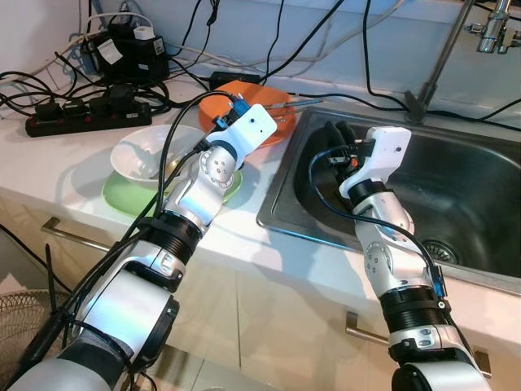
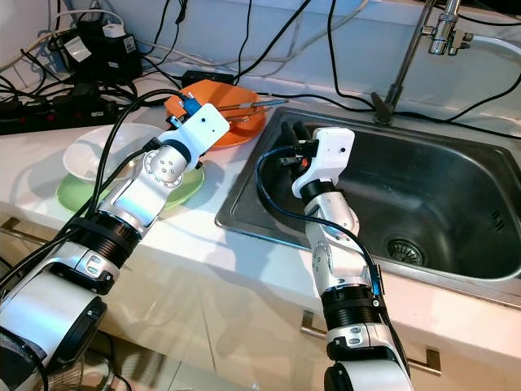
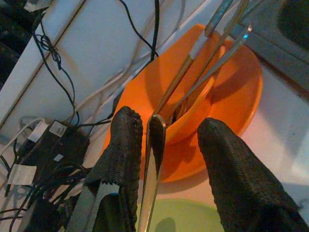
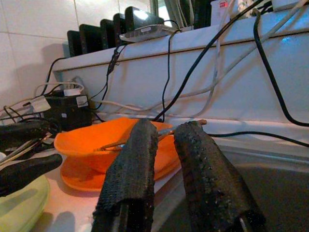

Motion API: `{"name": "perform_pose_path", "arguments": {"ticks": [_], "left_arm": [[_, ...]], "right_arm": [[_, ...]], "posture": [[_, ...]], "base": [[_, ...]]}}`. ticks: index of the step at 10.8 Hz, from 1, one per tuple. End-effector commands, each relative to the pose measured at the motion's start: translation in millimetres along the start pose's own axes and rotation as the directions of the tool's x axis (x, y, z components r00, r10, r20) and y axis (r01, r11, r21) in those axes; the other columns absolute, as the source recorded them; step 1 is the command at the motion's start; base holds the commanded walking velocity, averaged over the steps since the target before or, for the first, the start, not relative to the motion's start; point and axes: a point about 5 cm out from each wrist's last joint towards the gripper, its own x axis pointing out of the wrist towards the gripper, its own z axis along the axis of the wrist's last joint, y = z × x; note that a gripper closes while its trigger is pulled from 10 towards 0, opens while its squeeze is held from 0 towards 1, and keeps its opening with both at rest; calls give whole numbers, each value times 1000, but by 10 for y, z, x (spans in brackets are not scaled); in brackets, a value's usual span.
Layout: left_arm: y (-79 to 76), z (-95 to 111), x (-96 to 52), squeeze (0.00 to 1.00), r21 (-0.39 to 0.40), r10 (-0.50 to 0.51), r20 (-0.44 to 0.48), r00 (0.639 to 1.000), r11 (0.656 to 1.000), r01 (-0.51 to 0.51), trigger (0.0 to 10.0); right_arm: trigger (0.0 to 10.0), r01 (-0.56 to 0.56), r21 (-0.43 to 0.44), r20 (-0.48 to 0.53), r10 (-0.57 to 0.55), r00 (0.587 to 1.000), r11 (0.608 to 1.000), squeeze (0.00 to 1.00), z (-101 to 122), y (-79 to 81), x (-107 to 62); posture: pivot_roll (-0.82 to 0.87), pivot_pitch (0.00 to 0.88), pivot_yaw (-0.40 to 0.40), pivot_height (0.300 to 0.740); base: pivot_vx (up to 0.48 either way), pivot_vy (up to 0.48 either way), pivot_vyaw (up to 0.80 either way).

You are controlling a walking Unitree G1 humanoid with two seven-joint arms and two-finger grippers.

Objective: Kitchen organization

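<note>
An orange bowl (image 3: 203, 99) sits on an orange plate (image 1: 279, 129) at the back of the white counter, beside the sink (image 1: 464, 175). Several metal utensils (image 3: 219, 46) lean out of the bowl. My left gripper (image 3: 169, 121) hovers just in front of the bowl, open, with one metal utensil handle (image 3: 153, 159) lying between its fingers against one pad. My right gripper (image 1: 337, 134) is above the sink's left end, its fingers (image 4: 133, 174) close together with nothing between them, pointing toward the orange bowl (image 4: 91, 142).
A white bowl (image 1: 146, 156) rests on a green plate (image 1: 120, 197) under my left forearm. A power strip (image 1: 81, 120), adapters and many black cables crowd the back left. The faucet (image 1: 444, 61) rises behind the sink. The drain (image 1: 440, 251) lies near my right forearm.
</note>
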Motion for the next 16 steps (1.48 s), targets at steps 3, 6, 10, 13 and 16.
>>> {"name": "perform_pose_path", "arguments": {"ticks": [3,6,10,13,16], "left_arm": [[36,62,17,0,14,-2,13,1000,1000,2,10000],[48,55,22,0,13,5,16,1000,1000,-5,10000],[41,111,11,0,32,0,52,999,999,-1,10000],[29,104,5,0,28,-4,51,999,1000,2,10000],[46,62,8,0,28,6,25,1000,1000,-6,10000]], "right_arm": [[10000,-9,-9,8,9,1000,1000,0,38,12,15],[10000,-4,-8,7,4,1000,1000,0,38,2,24],[10000,-2,-5,7,2,1000,1000,0,39,2,35],[10000,-1,-4,7,1,1000,1000,0,36,1,40],[10000,-1,-4,8,1,1000,1000,0,36,2,39]], "posture": [[177,0,-9,717],[177,0,-18,717],[179,0,-17,717],[181,0,-18,717],[180,0,-17,717]], "base": [[0,0,0],[0,0,0],[0,0,0],[0,0,0],[0,0,0]]}}
